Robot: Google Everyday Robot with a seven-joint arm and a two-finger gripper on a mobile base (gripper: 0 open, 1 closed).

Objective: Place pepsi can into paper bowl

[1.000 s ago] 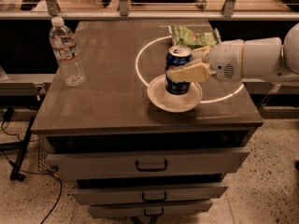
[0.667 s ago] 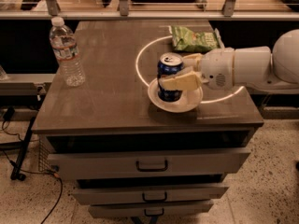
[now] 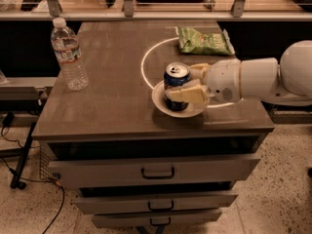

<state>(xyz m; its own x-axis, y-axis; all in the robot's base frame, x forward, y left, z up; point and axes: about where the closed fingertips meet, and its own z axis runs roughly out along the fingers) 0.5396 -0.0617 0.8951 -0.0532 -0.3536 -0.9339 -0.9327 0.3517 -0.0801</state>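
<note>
The pepsi can [image 3: 175, 77], dark blue with a silver top, stands upright inside the white paper bowl [image 3: 157, 100] near the front right of the table. My gripper [image 3: 179, 82] reaches in from the right on a white arm [image 3: 253, 79]. Its cream fingers [image 3: 187, 94] sit on both sides of the can, one in front and one behind, opening to release it. The front finger hides the can's middle and part of the bowl.
A clear water bottle [image 3: 68, 55] stands at the table's left. A green snack bag [image 3: 204, 40] lies at the back right. A white ring [image 3: 145, 67] is marked on the tabletop. Drawers [image 3: 158, 172] sit below the front edge.
My gripper has moved a little left and down with the can. The can now sits lower, in the bowl.
</note>
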